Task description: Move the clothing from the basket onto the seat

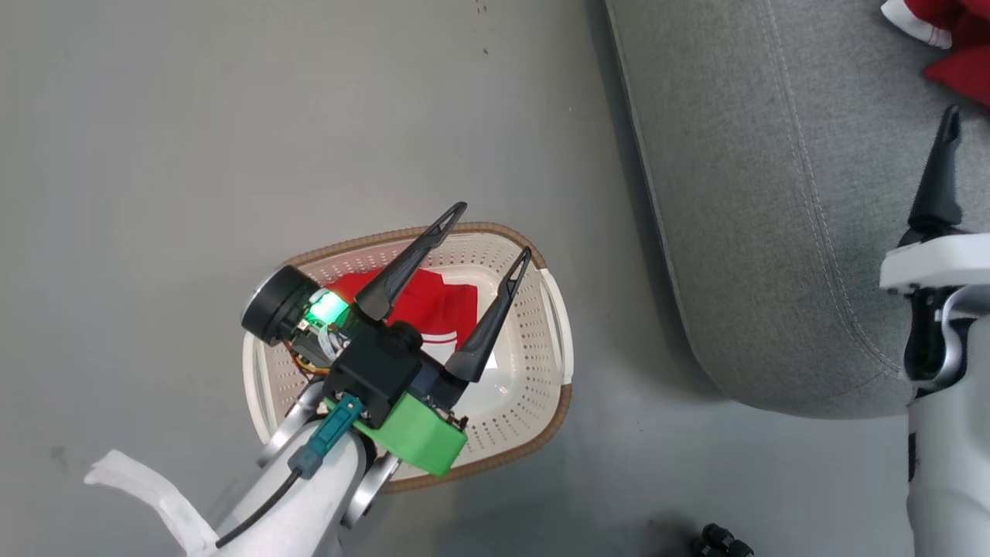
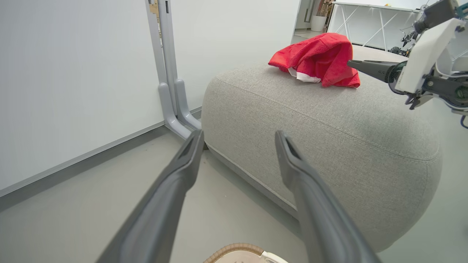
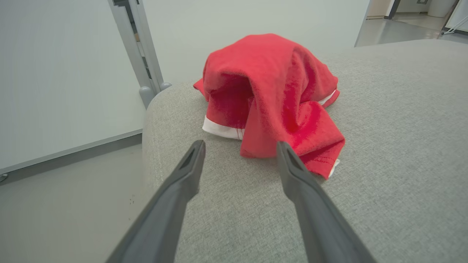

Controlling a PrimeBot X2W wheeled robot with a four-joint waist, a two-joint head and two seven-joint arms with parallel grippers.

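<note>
Our right pincer (image 3: pixel 240 144) is spread and empty beside one red garment (image 3: pixel 270 84) heaped on the seat (image 1: pixel 735 193); our left pincer (image 1: pixel 495 228), also spread, hangs above the other garment (image 1: pixel 433 302) lying in the basket (image 1: pixel 534 363). Reaching down, we could snag the basket's rim and tip it, or pinch a thin fold that slips free.

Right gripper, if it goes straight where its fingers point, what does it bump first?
Probably the red garment heaped on the grey seat, just ahead of the right gripper, though depth is unclear.
</note>
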